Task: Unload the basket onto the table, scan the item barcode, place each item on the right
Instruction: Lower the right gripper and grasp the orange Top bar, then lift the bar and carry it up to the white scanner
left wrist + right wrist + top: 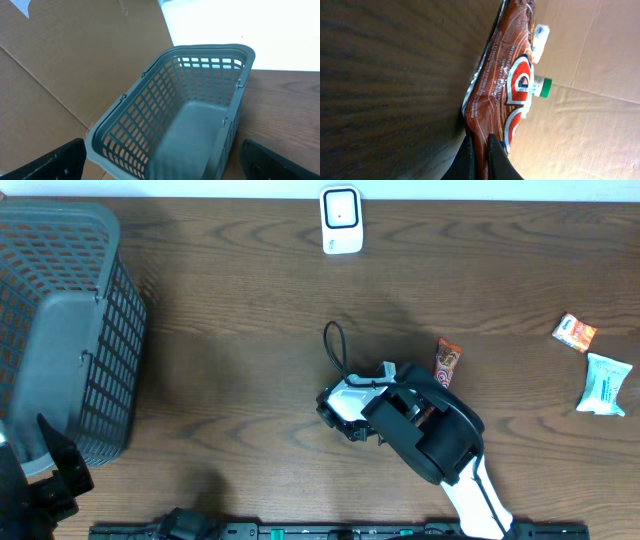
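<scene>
The item is a brown snack packet point(447, 363) with a red and white logo, lying on the wooden table just right of centre. In the right wrist view the packet point(507, 85) stands edge-on, and my right gripper point(480, 159) is shut on its near end, one black finger on each side. No barcode shows on it. A white scanner point(341, 220) stands at the table's far edge. My left gripper point(162, 169) is open at the near left, with nothing between its fingers, looking into the grey basket point(210, 55).
The grey mesh basket point(60, 330) fills the left end of the table. An orange packet point(574, 332) and a white and teal packet point(606, 384) lie at the right. A black cable loop point(334, 345) sticks out beside the right arm point(430, 430).
</scene>
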